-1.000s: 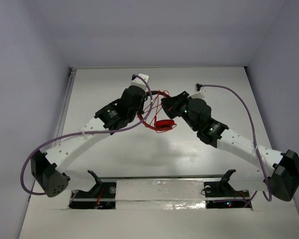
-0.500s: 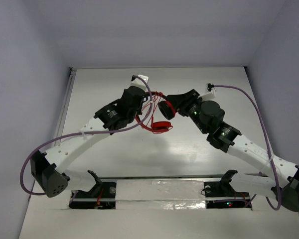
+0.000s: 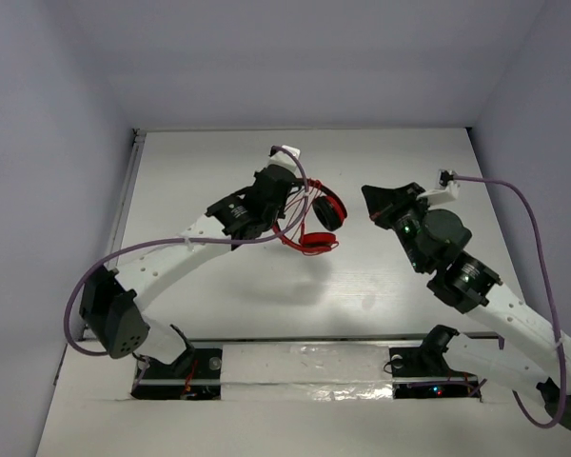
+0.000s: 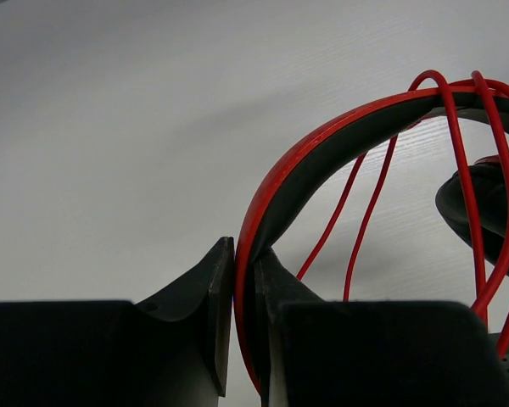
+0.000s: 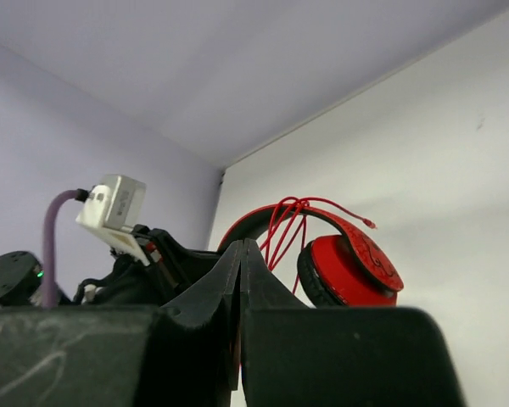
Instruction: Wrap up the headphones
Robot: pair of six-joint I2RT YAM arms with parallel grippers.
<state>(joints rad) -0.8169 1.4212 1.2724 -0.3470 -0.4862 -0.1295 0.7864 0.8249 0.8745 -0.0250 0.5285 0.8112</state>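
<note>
The red headphones (image 3: 321, 217) hang off the table from my left gripper (image 3: 287, 196), one earcup (image 3: 326, 211) upright and the other (image 3: 312, 242) lower and tilted. In the left wrist view my left gripper (image 4: 244, 251) is shut on the red-and-black headband (image 4: 322, 142). The thin red cable (image 4: 460, 127) is looped several times over the headband. My right gripper (image 3: 369, 196) is shut and empty, apart to the right of the headphones. The right wrist view shows its closed jaws (image 5: 240, 248), the earcup (image 5: 349, 271) beyond them and the cable's loose end (image 5: 371, 224) sticking out.
Thick purple robot cables (image 3: 495, 190) arc over both arms. White wrist camera mounts (image 3: 285, 152) sit on each wrist. Two black stands (image 3: 183, 343) are at the near edge. Walls close the table (image 3: 219, 286) at the back and both sides.
My right gripper has drawn back to the right, away from the headphones. My left arm has shifted right and carried the headphones with it; the cable stays looped on the headband.
</note>
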